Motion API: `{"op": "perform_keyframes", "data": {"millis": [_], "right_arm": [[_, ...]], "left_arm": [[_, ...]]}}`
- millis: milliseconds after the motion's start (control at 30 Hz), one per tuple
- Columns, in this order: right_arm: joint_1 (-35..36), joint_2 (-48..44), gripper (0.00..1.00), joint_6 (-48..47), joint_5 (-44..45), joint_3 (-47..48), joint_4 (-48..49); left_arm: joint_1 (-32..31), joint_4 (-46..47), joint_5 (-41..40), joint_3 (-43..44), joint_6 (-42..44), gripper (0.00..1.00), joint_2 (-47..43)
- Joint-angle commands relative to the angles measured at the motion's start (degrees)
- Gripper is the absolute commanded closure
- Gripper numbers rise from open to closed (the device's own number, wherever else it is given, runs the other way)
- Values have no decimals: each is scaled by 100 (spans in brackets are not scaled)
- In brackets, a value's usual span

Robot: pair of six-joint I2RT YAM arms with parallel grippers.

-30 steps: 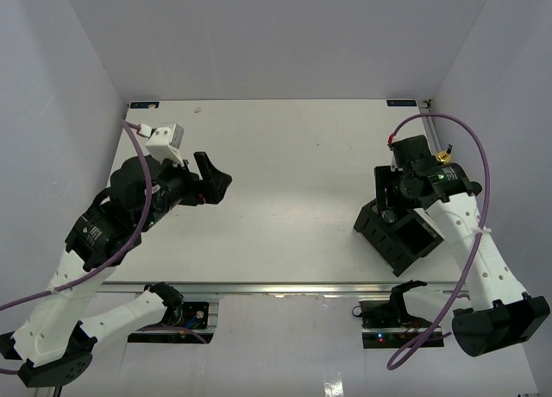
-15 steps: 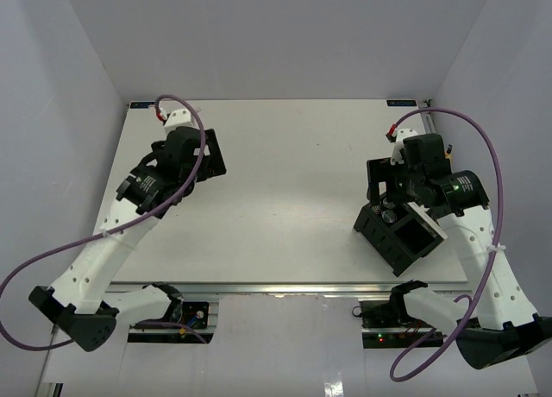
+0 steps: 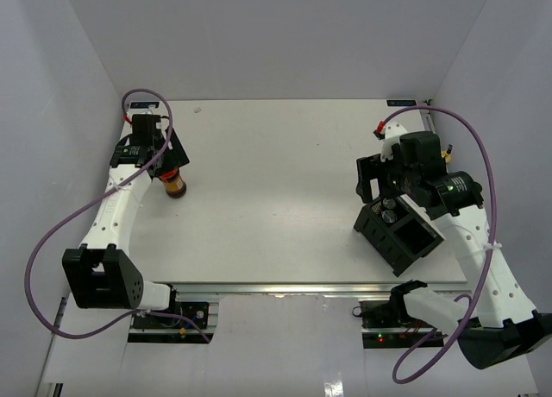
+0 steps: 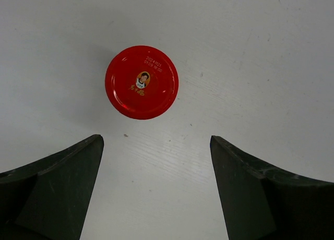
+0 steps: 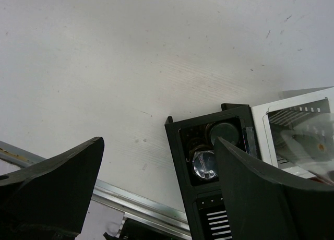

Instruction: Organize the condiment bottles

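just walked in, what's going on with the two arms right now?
Bottle sorting is under way. The left hand hovers open over the red-capped jar, which stands upright at the far left of the table and is not gripped. The right hand is open and empty above the black box on the right. At least two bottles already sit in one of its compartments.

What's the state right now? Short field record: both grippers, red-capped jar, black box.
left gripper: open, above the jar, not touching it
right gripper: open, empty, above the table near the box
red-capped jar: upright on the table, far left, outside the box
black box: right side; one compartment shows a shiny top and a dark lid
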Motion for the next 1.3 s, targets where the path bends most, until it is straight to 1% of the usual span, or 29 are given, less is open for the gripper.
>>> {"op": "perform_keyframes", "data": {"millis": [0,200,267,567,700,833,967,1000,1067,1100,1167,1233,1267], "right_arm": [[23,-90,8,-227,-165,-78,397],[32,-189,7,-306,-169,-177,441],[41,-275,7,-325,-101,-194,467],[32,-364,7,-326,-99,-281,527],[38,-402,7,-326,-99,-309,580],[32,-446,7,-329,-90,-439,652],[37,-439,7,-334,-81,-444,668],[32,-448,7,-331,-85,-457,686],[32,-490,7,-328,-99,-499,725],[32,-497,7,-334,-99,-512,732],[41,-505,7,-334,-99,-529,749],[40,-495,7,-335,-111,-528,751],[33,-478,7,-343,-144,-519,767]], "left_arm": [[35,492,392,-141,110,6,113],[202,569,183,-173,70,6,434],[374,584,170,-173,36,6,508],[397,656,152,-257,49,6,671],[396,742,229,-240,94,6,891],[401,804,299,-259,52,9,1026],[401,784,144,-324,-53,12,1137],[399,815,150,-350,-53,15,1139],[396,880,216,-415,-64,29,1128],[396,894,270,-429,-71,33,1134],[393,928,408,-484,-79,56,1122],[359,956,583,-545,-89,71,1086],[245,978,677,-576,-97,85,1045]]}}
